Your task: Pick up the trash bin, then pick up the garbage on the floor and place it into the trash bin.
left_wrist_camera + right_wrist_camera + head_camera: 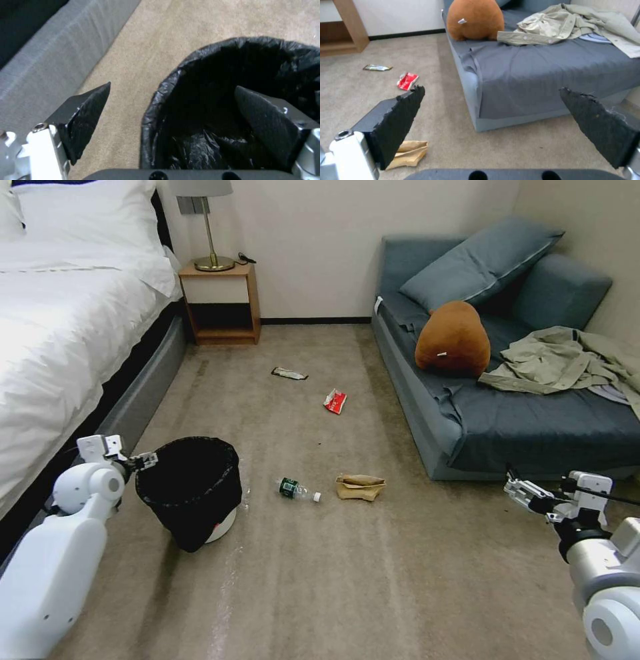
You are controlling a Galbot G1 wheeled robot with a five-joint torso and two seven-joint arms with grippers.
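While the left gripper (171, 107) stands spread wide astride the rim of the trash bin (190, 490), one finger outside over the carpet (373, 580) and the other inside the black liner, nothing is pinched yet, and the main risk I judge is a grip on plastic alone: if the fingers close on the crinkly bag folded over the rim and miss the hard wall beneath, the liner could slide or pull free and the bin could tip or drop when raised. The bin sits on the carpet near the bed's (60, 327) lower side edge, and a swing during the lift could knock it against the grey bed base. Its inside is dark; no litter can be made out in it, though the bottom is too black to be sure. All the garbage lies loose on the carpet: the bottle (297, 489) just beside the bin toward the sofa (507, 427), the crumpled brown paper (361, 487) next to the bottle, the red-white packet (335, 401) farther off near the sofa's front edge, and the dark wrapper (289, 373) beyond it toward the nightstand (220, 300). The right gripper (490, 110) hangs released and empty close to the sofa's front corner, and a careless reach from there could clip the sofa
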